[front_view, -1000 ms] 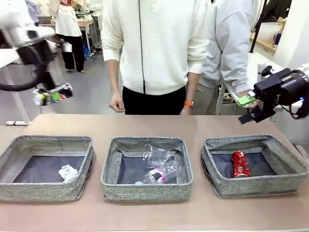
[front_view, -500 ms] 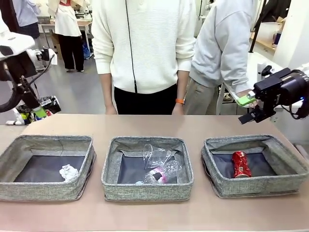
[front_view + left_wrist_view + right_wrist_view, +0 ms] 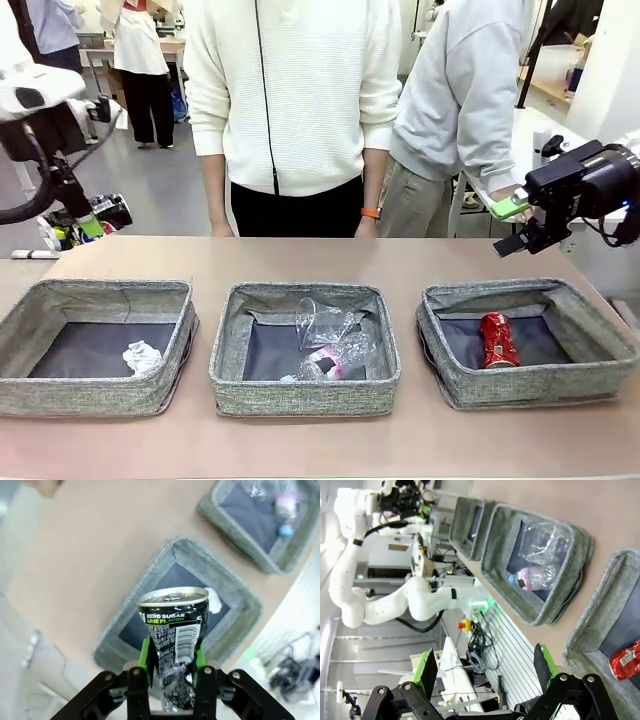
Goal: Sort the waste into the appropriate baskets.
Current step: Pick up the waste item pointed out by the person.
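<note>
A crushed dark can point(image 3: 174, 645) is clamped between the green pads of the left gripper point(image 3: 172, 672), held above the left basket point(image 3: 165, 560), in which a white paper wad point(image 3: 214, 600) is seen. The right gripper point(image 3: 485, 670) is held wide open, above the right basket point(image 3: 590, 330) containing the red can point(image 3: 498, 338).

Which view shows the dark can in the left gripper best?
The left wrist view: the dark can stands clamped between the left gripper pads, top and label readable. In the front view it's a small blurred shape at far left.
</note>
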Tool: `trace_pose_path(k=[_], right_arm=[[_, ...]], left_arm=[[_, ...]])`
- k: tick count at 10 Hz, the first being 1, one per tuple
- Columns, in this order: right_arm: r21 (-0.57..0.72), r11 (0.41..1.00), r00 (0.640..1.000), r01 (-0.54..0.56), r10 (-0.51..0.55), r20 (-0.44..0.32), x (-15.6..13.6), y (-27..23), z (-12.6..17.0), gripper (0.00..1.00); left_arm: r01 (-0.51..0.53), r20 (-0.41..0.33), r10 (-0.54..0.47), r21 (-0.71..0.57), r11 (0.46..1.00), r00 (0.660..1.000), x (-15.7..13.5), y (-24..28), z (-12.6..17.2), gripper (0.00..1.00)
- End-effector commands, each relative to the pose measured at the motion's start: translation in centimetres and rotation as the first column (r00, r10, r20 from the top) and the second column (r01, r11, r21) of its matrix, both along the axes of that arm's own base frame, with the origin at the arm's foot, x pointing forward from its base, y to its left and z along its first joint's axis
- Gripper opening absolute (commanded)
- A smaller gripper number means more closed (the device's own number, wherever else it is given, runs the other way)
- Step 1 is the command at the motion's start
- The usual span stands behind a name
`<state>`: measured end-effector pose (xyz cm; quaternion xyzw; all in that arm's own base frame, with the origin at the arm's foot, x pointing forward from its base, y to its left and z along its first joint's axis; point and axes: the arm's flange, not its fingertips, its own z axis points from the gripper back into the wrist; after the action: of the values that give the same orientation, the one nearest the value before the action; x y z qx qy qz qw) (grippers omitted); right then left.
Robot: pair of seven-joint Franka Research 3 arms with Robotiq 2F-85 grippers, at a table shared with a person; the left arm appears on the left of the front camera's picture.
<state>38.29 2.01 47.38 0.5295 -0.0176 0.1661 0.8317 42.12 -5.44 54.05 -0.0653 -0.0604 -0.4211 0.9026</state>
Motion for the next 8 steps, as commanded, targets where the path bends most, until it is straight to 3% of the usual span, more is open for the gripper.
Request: trace_pose_path(k=[1,3,4,5,6,8], right_arm=[[-0.013,1.000,1.000,0.011,-0.011,-0.008,-0.1,0.2,0.1,1.00],[-0.013,1.000,1.000,0.011,-0.011,-0.008,-0.1,0.2,0.1,1.00],[-0.013,1.000,1.000,0.011,-0.011,-0.008,-0.1,0.2,0.1,1.00],[-0.013,1.000,1.000,0.011,-0.011,-0.008,-0.1,0.2,0.1,1.00],[-0.013,1.000,1.000,0.011,-0.011,-0.008,-0.1,0.2,0.1,1.00],[-0.013,1.000,1.000,0.011,-0.011,-0.008,-0.1,0.2,0.1,1.00]], left_arm=[[-0.231,0.000,0.231,0.047,0.972,0.973,-1.0,-4.5,4.8,0.36],[-0.223,-0.017,0.223,0.012,0.975,0.975,-3.7,-8.4,7.9,0.36],[-0.216,-0.071,0.216,0.010,0.976,0.974,-4.9,-10.2,8.9,0.36],[-0.244,-0.058,0.242,-0.031,0.969,0.969,-6.0,-11.8,10.1,0.36],[-0.357,-0.046,0.355,-0.091,0.930,0.934,-6.7,-13.6,11.6,0.36],[-0.443,-0.081,0.435,-0.176,0.879,0.897,-8.2,-16.9,14.9,0.36]])
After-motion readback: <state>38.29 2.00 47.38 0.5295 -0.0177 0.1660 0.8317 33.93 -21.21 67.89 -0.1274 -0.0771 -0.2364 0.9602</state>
